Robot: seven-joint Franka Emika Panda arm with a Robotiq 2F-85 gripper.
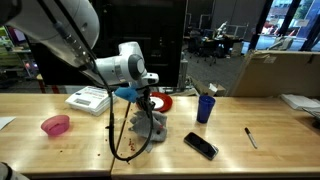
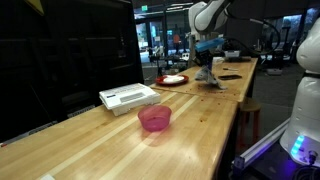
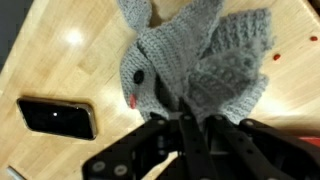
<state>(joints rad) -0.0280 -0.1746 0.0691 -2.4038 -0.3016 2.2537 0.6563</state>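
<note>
Closest to the lens is my black gripper (image 3: 185, 130). Leftmost lies a flat black smartphone (image 3: 57, 117). Right of it, mid-table, well off every edge, sits a grey crocheted wool bird (image 3: 190, 60), my fingers pinched on it. Likely light, soft, floppy: grip its thick body.

White arm (image 1: 70, 35) of rounded links; below its wrist a blue band (image 1: 128, 93), then a black gripper (image 1: 147, 108); black cable (image 1: 111, 135) loops below the band

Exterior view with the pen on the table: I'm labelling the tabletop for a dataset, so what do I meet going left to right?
pink bowl → white box → grey knitted bird → black phone → pen
</note>
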